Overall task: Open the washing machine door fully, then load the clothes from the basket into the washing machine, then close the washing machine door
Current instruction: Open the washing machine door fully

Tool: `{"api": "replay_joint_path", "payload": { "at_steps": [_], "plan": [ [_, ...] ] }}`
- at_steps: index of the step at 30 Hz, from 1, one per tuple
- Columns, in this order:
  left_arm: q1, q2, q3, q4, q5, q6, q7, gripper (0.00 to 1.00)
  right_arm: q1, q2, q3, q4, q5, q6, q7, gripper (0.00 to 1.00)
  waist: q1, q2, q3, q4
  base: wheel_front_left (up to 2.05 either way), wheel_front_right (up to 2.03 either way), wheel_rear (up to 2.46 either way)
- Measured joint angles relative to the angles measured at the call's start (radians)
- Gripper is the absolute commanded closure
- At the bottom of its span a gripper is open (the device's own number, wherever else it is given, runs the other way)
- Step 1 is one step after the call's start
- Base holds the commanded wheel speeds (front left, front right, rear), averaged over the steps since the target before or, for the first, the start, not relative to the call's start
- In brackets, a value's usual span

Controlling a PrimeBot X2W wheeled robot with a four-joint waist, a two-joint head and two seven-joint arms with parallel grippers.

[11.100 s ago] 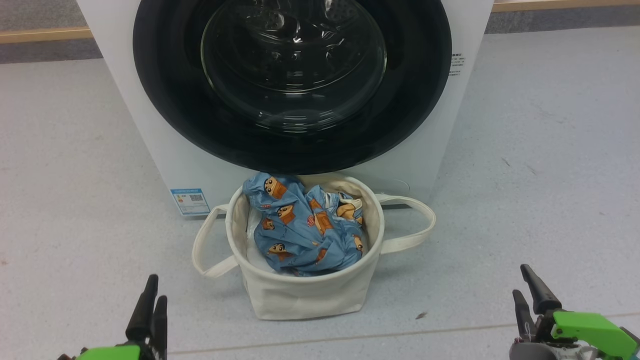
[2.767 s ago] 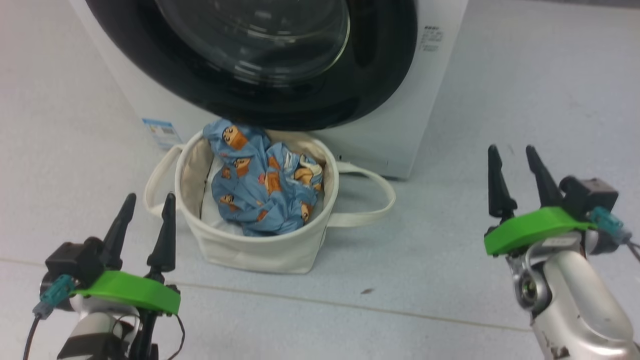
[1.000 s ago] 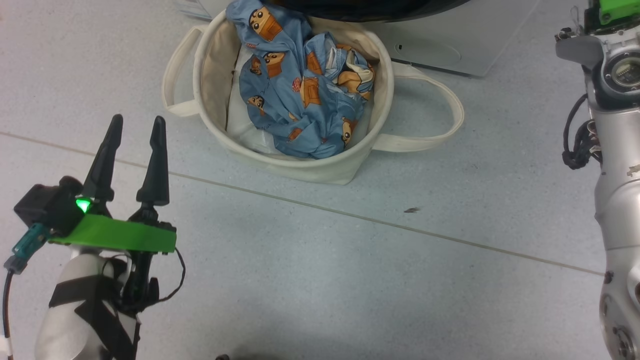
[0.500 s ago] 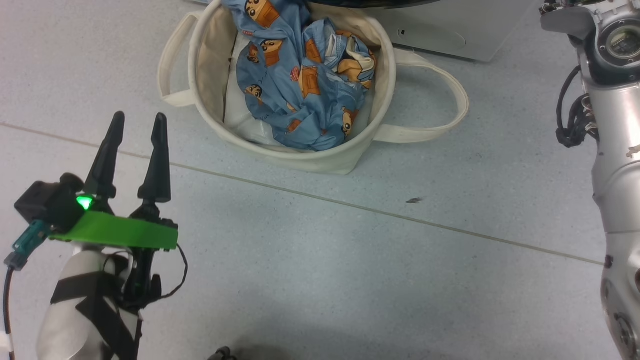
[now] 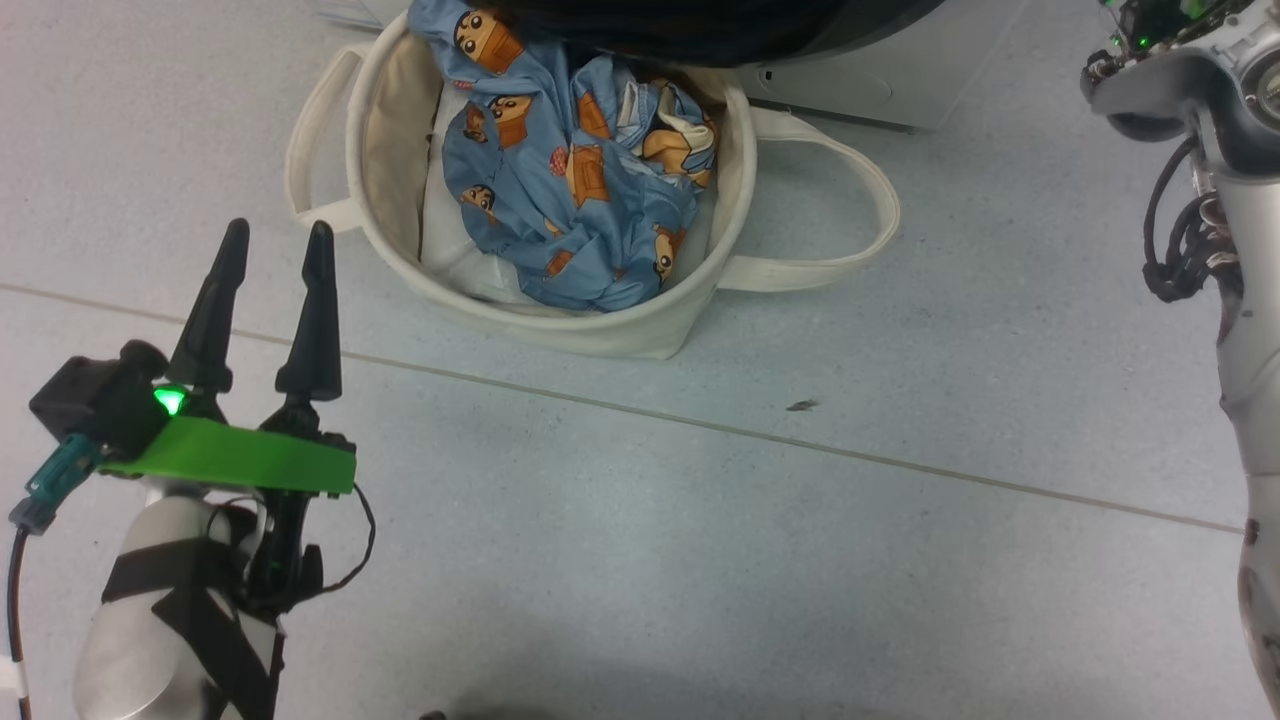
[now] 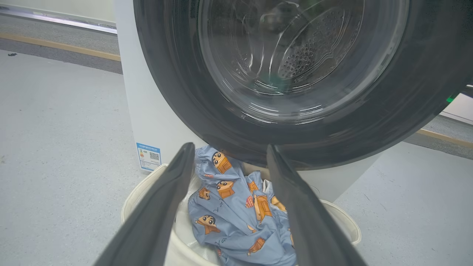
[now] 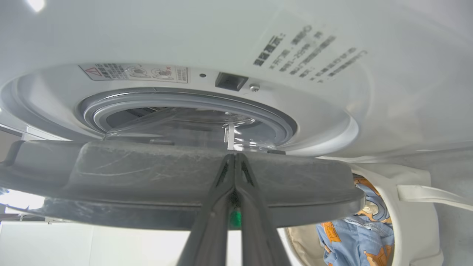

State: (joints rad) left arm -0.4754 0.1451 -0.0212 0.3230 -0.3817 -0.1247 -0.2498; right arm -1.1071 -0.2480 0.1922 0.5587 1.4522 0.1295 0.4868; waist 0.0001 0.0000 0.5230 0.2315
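Note:
The washing machine door (image 7: 147, 173) stands ajar, and the gap shows the grey rubber ring (image 7: 184, 98) on the white washing machine (image 7: 314, 44). My right gripper (image 7: 234, 157) is shut, its tips against the door's dark edge. In the head view the door's black rim (image 5: 700, 25) hangs over the back of the basket (image 5: 560, 325). The clothes (image 5: 570, 200) lie bunched inside it. My left gripper (image 5: 278, 232) is open and holds nothing, down on the floor side left of the basket. Its wrist view looks past its fingers (image 6: 159, 207) at the clothes (image 6: 236, 214) and the door's glass (image 6: 295, 48).
A plain white cloth (image 5: 460, 265) lies under the clothes. The basket's strap handles (image 5: 860, 200) loop out over the grey floor on both sides. My right forearm (image 5: 1240, 330) runs up the right edge. A blue label (image 6: 149, 156) sits low on the machine's front.
The head camera has shifted, and the basket sits further left in it. The door's black rim now reaches over the basket's back edge. The left gripper has stayed open in place.

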Motion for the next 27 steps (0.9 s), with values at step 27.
{"api": "replay_joint_path", "payload": {
  "at_steps": [27],
  "plan": [
    [0.0,-0.008,0.006,0.026,-0.008,0.0,0.0,0.0,-0.056,0.012,0.002,-0.043,-0.06,0.0,-0.005,1.0,-0.0001,0.0,-0.007,0.011,0.0,0.0,0.0]
  ]
}}
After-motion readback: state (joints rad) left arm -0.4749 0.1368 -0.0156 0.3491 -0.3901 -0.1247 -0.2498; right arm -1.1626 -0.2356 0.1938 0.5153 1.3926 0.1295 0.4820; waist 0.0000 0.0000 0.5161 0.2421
